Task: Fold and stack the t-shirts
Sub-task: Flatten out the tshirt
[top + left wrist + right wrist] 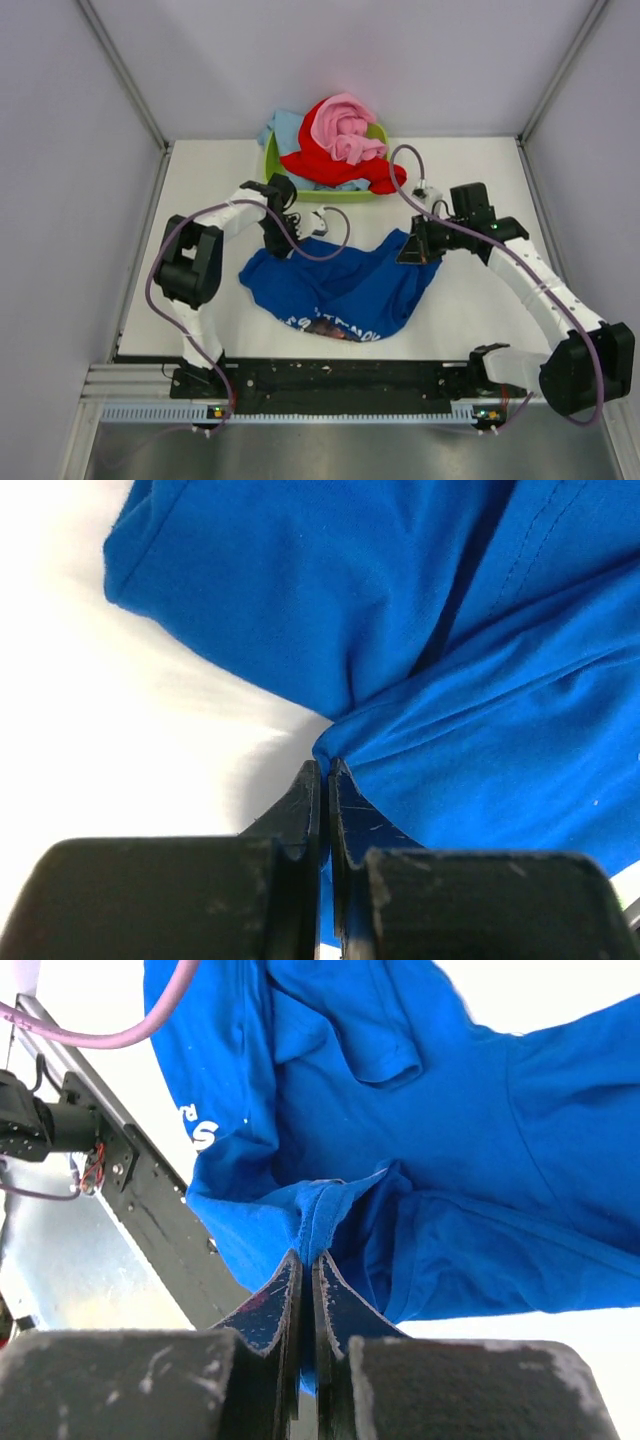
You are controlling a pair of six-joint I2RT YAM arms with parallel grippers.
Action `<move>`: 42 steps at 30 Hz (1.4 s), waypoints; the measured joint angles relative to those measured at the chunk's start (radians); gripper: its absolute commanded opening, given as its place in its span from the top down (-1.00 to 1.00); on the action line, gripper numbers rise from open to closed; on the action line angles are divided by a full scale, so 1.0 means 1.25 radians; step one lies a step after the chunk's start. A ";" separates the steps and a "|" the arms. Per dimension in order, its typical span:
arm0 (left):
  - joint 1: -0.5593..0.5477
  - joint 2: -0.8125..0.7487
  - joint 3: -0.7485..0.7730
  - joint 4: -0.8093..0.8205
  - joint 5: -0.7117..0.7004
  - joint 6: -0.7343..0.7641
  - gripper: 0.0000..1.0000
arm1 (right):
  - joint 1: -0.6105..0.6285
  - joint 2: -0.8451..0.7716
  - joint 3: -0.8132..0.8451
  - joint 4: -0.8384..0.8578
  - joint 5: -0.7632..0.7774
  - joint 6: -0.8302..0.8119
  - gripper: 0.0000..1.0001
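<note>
Pinching the royal blue t-shirt (pixel 345 285) at two spots, both claws were pressed together on cloth. Left claw (pixel 325 768) had its fingers closed tight with a gathered fold of blue fabric caught right at the tips. White desk (pixel 120 740) showed to the left of it in the wrist view. Right claw (pixel 306 1257) was shut on a bunched, hem-like edge of the same shirt, and a strip of blue was visible between its fingers.

From the top view, the left claw sat at the shirt's far-left corner and the right claw at its far-right corner, where the cloth looked raised into a small peak. The rest of the shirt lay crumpled and spread on the desk between the two arms, its near edge close to the black rail (pixel 340 375) at the front. White lettering and a dark print (pixel 325 325) showed on the near part of the shirt. Letters were also visible in the right wrist view, but too partial to read.

At the far edge of the desk sat a lime green tub (pixel 268 160), apart from the blue shirt. Heaped in it, unfolded — a red t-shirt (pixel 325 165) draped over the front rim, a pink t-shirt (pixel 345 125) bunched on top, and a light blue t-shirt (pixel 285 128) poking out at the back left.
</note>
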 measured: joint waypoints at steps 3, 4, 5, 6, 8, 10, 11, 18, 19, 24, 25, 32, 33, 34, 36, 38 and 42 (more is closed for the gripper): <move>0.018 -0.013 0.002 -0.002 -0.022 -0.023 1.00 | 0.000 0.000 0.034 0.004 0.027 0.007 1.00; 0.023 -0.020 0.007 -0.005 -0.030 -0.033 1.00 | 0.000 0.000 0.050 0.008 0.039 0.009 1.00; 0.031 -0.030 0.019 -0.010 -0.042 -0.049 1.00 | 0.000 0.001 0.070 0.014 0.052 0.013 1.00; 0.041 -0.042 0.035 -0.011 -0.053 -0.066 1.00 | 0.000 0.001 0.090 0.021 0.064 0.016 1.00; 0.066 -0.074 0.072 -0.011 -0.085 -0.095 1.00 | 0.000 0.013 0.155 0.031 0.092 0.023 1.00; 0.104 -0.126 0.125 -0.006 -0.125 -0.130 1.00 | 0.000 0.034 0.240 0.044 0.118 0.027 1.00; 0.125 -0.159 0.150 -0.001 -0.143 -0.145 1.00 | 0.000 0.045 0.290 0.048 0.131 0.027 1.00; 0.204 -0.501 0.247 0.069 -0.303 -0.172 1.00 | 0.000 0.074 0.613 0.083 0.173 -0.003 1.00; 0.204 -0.537 0.277 0.069 -0.324 -0.172 1.00 | 0.000 0.072 0.652 0.088 0.174 -0.011 1.00; 0.204 -0.655 0.417 0.077 -0.388 -0.166 1.00 | 0.000 0.013 0.720 0.109 0.143 -0.055 1.00; 0.204 -0.675 0.426 0.072 -0.390 -0.166 1.00 | 0.000 -0.008 0.714 0.109 0.123 -0.067 1.00; 0.206 -0.792 0.211 -0.008 -0.361 -0.166 1.00 | 0.022 -0.178 0.416 0.181 -0.088 -0.097 1.00; 0.207 -0.808 0.146 -0.020 -0.350 -0.166 1.00 | 0.051 -0.191 0.338 0.191 -0.111 -0.101 1.00; 0.207 -0.830 0.075 -0.036 -0.334 -0.162 1.00 | 0.081 -0.194 0.284 0.191 -0.118 -0.104 1.00; 0.207 -0.862 -0.063 -0.085 -0.291 -0.144 0.92 | 0.187 -0.191 0.149 0.171 -0.113 -0.120 1.00; 0.207 -0.893 -0.200 -0.156 -0.226 -0.101 0.29 | 0.300 -0.156 0.038 0.117 -0.090 -0.130 1.00; 0.207 -0.948 -0.403 -0.301 -0.123 -0.020 -0.18 | 0.480 -0.040 -0.032 -0.023 -0.088 -0.134 0.69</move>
